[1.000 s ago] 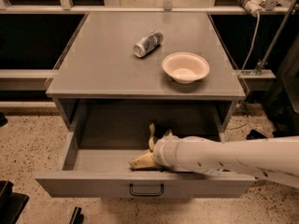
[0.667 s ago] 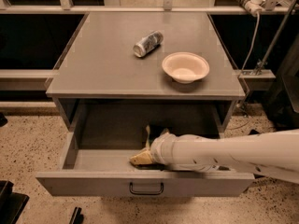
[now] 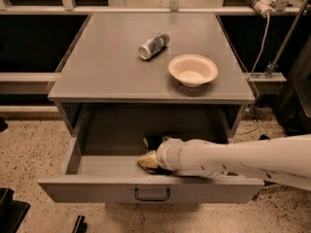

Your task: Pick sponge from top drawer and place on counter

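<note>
Reaching into top drawer [image 3: 97, 191] — gripper [image 3: 153, 152] at pale-yellow sponge [image 3: 147, 161].

I have my gripper [image 3: 149, 153] inside the top drawer [image 3: 99, 167]. On the counter [image 3: 97, 74], the can [image 3: 153, 45] and bowl [image 3: 193, 70] obstruct; the left side is open.

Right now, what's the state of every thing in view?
Wide grey top drawer: pulled open.
Green-and-yellow sponge: inside the drawer, at the gripper.
Cream two-finger gripper: down inside the drawer.
Silver metal can: lying on its side on the flat grey counter.
Pale round bowl: upright, empty.
</note>
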Controlling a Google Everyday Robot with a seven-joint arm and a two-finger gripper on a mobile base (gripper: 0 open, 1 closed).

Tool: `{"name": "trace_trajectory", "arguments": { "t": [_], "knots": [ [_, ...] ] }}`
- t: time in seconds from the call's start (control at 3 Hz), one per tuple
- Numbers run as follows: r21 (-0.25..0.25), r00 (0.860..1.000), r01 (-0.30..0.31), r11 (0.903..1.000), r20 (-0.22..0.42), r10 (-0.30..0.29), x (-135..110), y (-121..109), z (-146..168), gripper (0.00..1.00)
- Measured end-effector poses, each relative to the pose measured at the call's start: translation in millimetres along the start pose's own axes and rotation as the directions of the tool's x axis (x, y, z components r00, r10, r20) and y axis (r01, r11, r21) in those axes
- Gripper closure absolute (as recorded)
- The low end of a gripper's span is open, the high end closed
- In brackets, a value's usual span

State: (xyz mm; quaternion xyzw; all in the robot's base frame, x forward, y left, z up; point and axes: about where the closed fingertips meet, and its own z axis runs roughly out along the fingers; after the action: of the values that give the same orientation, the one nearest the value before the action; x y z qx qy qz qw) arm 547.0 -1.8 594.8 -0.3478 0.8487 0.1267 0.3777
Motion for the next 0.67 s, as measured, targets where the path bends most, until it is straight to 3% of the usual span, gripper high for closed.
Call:
{"name": "trace_trajectory", "arguments": {
  "t": [0.33, 0.67],
  "knots": [
    [0.0, 1.0, 0.0, 1.0, 0.0, 0.0, 0.0, 0.0, 0.0, 0.85],
    [0.0, 1.0, 0.0, 1.0, 0.0, 0.0, 0.0, 0.0, 0.0, 1.0]
  ]
}}
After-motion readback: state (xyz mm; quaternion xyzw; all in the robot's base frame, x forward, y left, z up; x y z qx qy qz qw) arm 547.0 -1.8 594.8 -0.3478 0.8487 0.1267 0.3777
